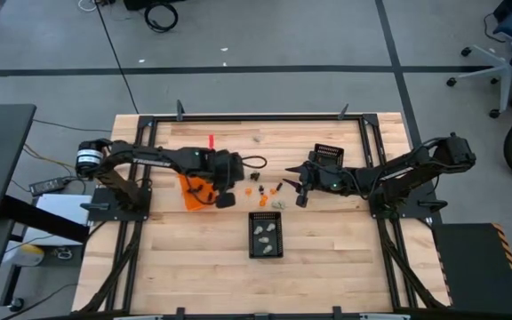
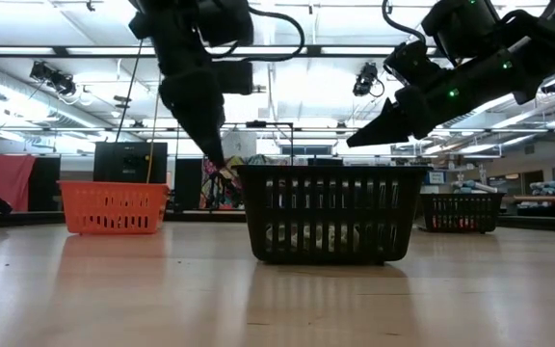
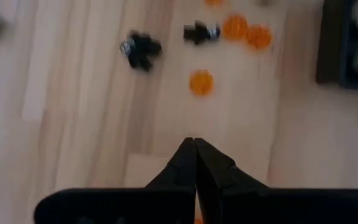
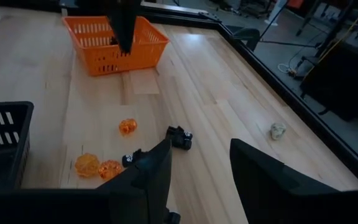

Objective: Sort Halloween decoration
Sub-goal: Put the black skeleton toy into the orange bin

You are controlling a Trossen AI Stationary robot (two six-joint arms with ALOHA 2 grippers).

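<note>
right gripper [image 4: 197, 171] open above black piece [image 4: 179, 137], left gripper [image 3: 194, 155] closed

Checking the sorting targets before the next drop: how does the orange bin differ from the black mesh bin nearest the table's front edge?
The orange bin is orange and sits by the left gripper, whose fingers are shut; the black mesh bin is dark and stands apart from both arms. In the high view the black bin holds pale pieces; what the orange bin holds cannot be told. Both are rectangular, open-topped baskets with slotted walls, upright on the table.
</note>
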